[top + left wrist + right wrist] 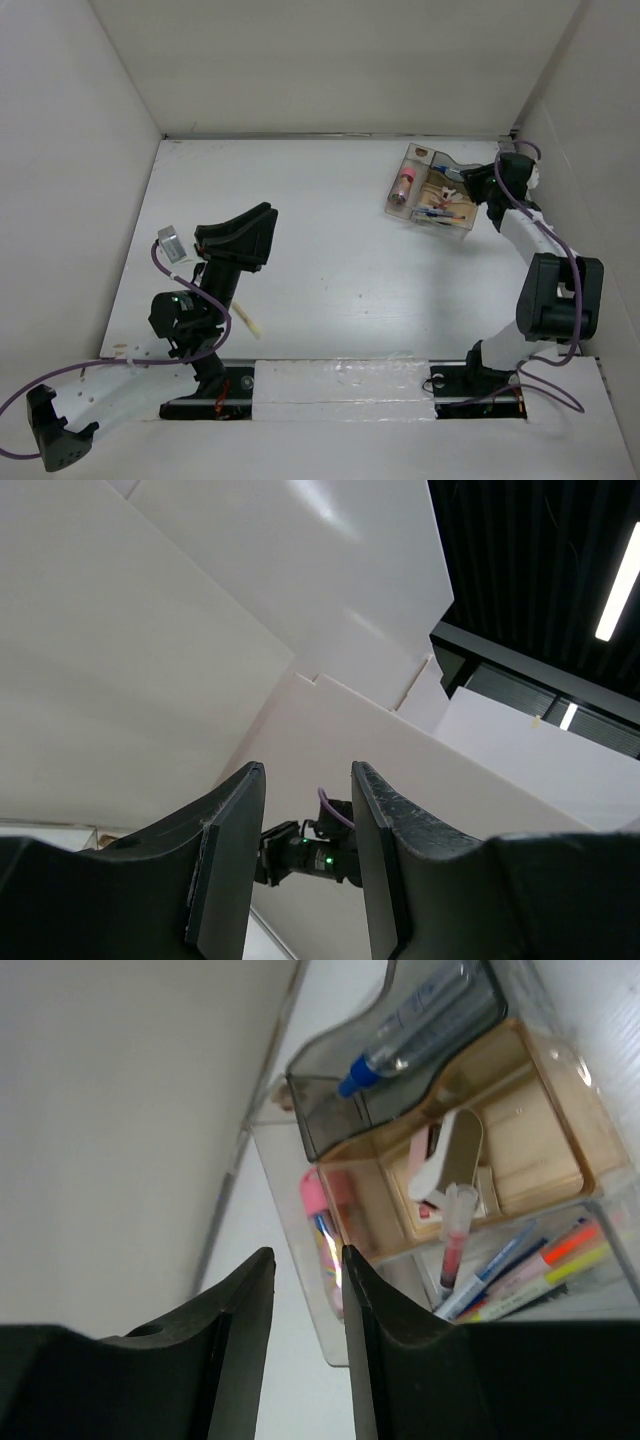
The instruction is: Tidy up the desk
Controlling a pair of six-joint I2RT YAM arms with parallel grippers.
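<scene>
Counter (330, 260) fills the top view, walled in white, mostly bare. Clear tray (447, 228) sits at about 1 o'clock on it, near the back-right corner. It already holds a pink tube (318, 1200), a blue-capped marker (420, 1030) in the smoky compartment, and a bunch of pens (520, 1260) in the near compartment, so most sorting looks done. Right gripper (305, 1253) is at the tray's 3 o'clock side, just beside it, looking down at the compartments; jaws a little apart, nothing between them. Left gripper (307, 770) is at about 8 o'clock, lifted off the counter and tipped up at the wall panels; jaws spread, empty. Possible leftovers: a small grey-white item (170, 244) at 9 o'clock by the left arm's purple cable, and a pale stick (248, 325) at 7 o'clock beside the left arm base. Too small to tell whether these are loose desk things or rig parts. If loose, I judge they are what is left to carry to the tray; otherwise the task reads as close to finished.
</scene>
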